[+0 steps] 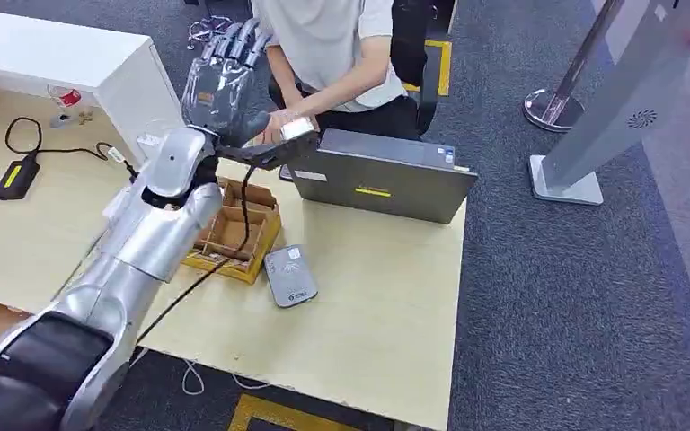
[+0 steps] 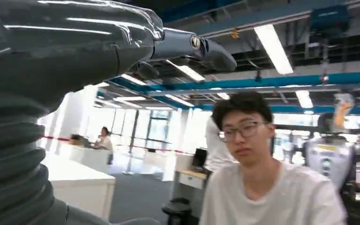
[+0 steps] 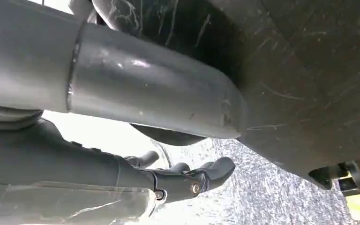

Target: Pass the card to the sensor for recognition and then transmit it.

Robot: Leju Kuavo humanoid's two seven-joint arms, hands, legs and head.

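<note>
A light wooden table [image 1: 386, 305] stands on grey carpet. The left hand [image 1: 225, 76] is raised at the far edge, fingers spread upward, holding no card. A person's hand [image 1: 278, 126] is behind the pale wrist camera. A laptop [image 1: 382, 175] lies just right; the grey sensor [image 1: 289, 276] lies nearer, beside a cardboard tray [image 1: 234, 232]. The right hand [image 3: 187, 180] hangs over the floor, fingers loosely extended, holding nothing.

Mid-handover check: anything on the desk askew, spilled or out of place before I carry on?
Nothing spilled or damaged. The grey card reader lies slightly askew beside the cardboard divider box. A black cable drapes over that box. The left hand is raised toward the seated person.
</note>
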